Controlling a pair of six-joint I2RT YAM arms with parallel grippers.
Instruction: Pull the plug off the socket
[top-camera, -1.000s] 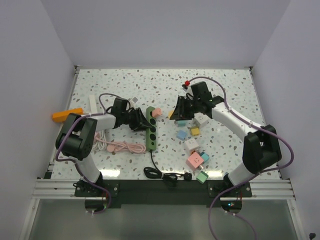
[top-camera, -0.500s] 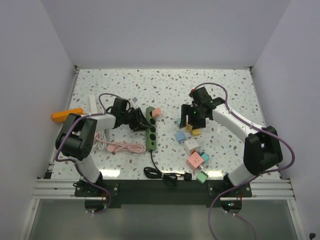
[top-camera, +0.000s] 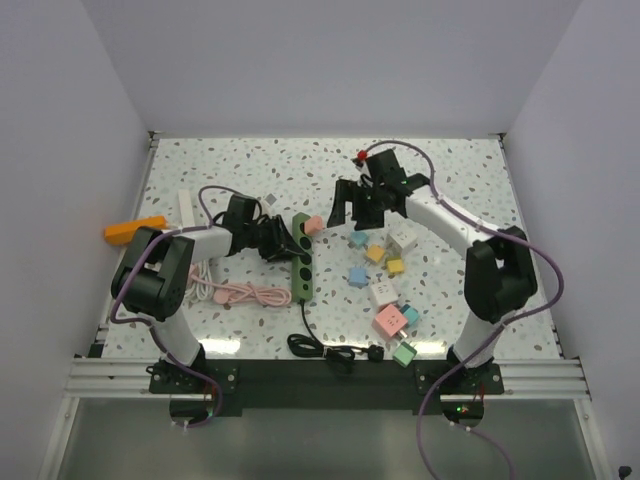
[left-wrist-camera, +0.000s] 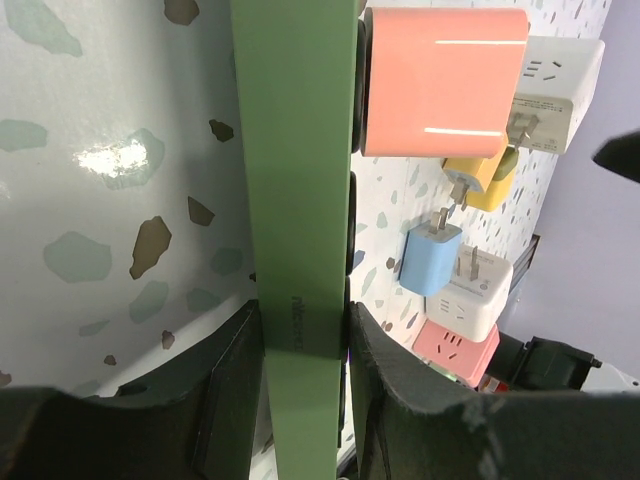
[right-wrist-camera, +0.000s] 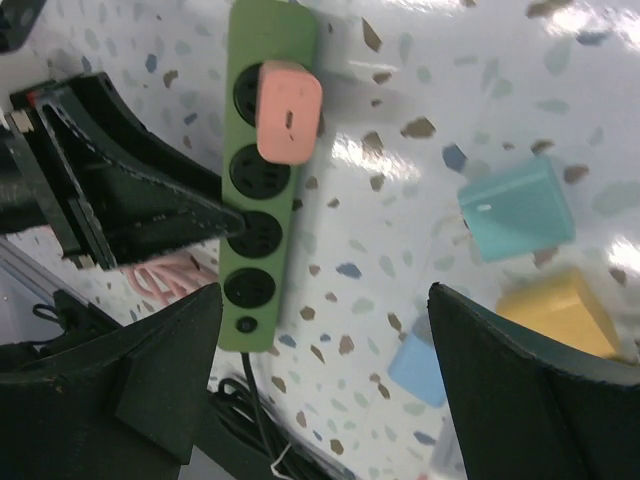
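Note:
The green socket strip (top-camera: 303, 262) lies on the speckled table, and a pink plug (top-camera: 314, 225) sits in its far socket. My left gripper (top-camera: 270, 241) is shut on the strip's sides. In the left wrist view its fingers (left-wrist-camera: 232, 395) press both flanks of the strip (left-wrist-camera: 295, 180), with the pink plug (left-wrist-camera: 444, 80) beyond. My right gripper (top-camera: 348, 210) hovers open just right of the plug. In the right wrist view the plug (right-wrist-camera: 288, 110) and strip (right-wrist-camera: 262, 180) lie ahead of the wide jaws of my right gripper (right-wrist-camera: 325, 300), with nothing between them.
Several loose cube adapters lie right of the strip, among them a yellow cube (top-camera: 375, 253), a blue one (top-camera: 357, 276) and a pink one (top-camera: 390, 320). The strip's black cord (top-camera: 325, 348) coils at the near edge. A pink cable (top-camera: 240, 293) and an orange object (top-camera: 133, 230) sit at the left.
My right gripper opened, left a yellow cube among the adapters, and swung back left towards the pink plug. The left gripper and strip have not moved.

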